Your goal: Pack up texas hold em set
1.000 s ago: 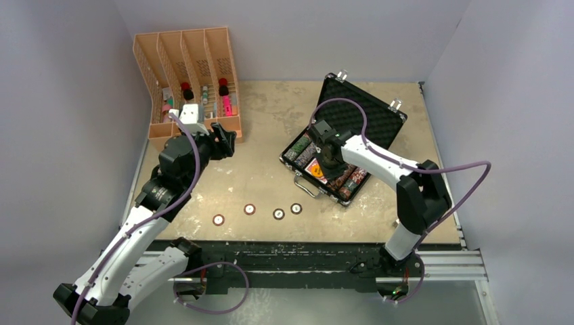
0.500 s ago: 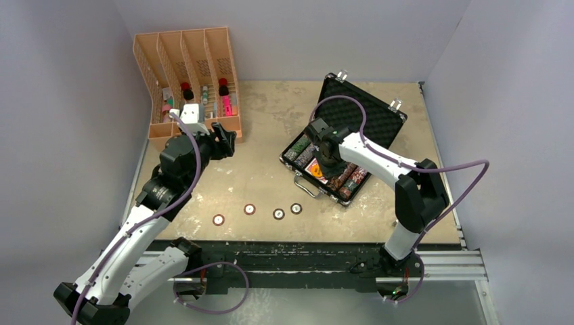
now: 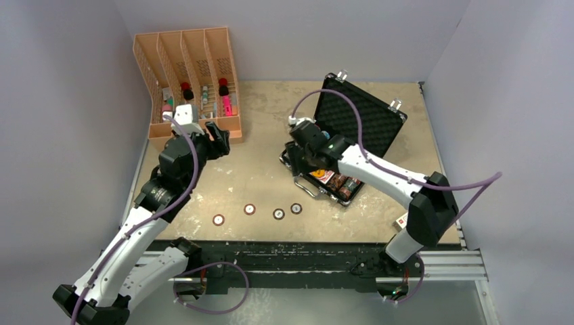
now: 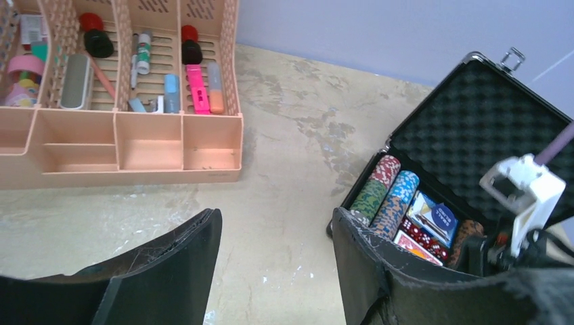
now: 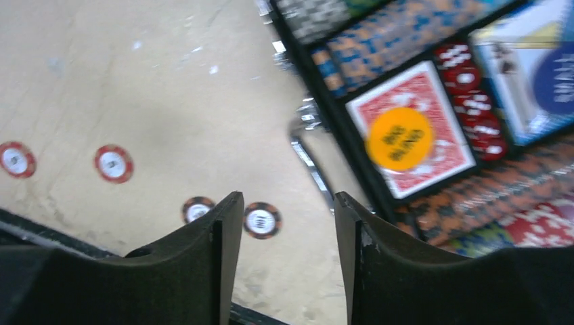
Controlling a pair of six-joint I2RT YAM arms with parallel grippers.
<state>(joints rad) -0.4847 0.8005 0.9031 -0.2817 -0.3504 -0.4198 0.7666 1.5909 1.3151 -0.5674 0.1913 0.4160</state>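
Note:
The black briefcase [image 3: 369, 118] lies open at the right, its foam lid [image 4: 474, 128] standing up at the back. Rows of coloured chips [image 4: 382, 193] fill its tray. The red-backed deck [image 5: 376, 108] lies in it with a yellow disc [image 5: 399, 139] on top. Several loose chips [image 3: 250, 209] lie in a row near the table's front, also in the right wrist view [image 5: 262, 220]. My right gripper [image 3: 302, 159] [image 5: 288, 196] is open and empty above the case's near-left corner and silver handle [image 5: 308, 152]. My left gripper [image 3: 218, 139] [image 4: 274, 220] is open and empty beside the rack.
The orange four-slot rack [image 3: 186, 88] [image 4: 122, 101] with bottles and pens stands at the back left, just behind my left gripper. A small white and red item [image 3: 401, 220] lies by the right arm's base. Grey walls close the table on three sides.
My right gripper has moved left, from over the middle of the case's tray to its near-left corner. My left gripper has shifted slightly towards the rack.

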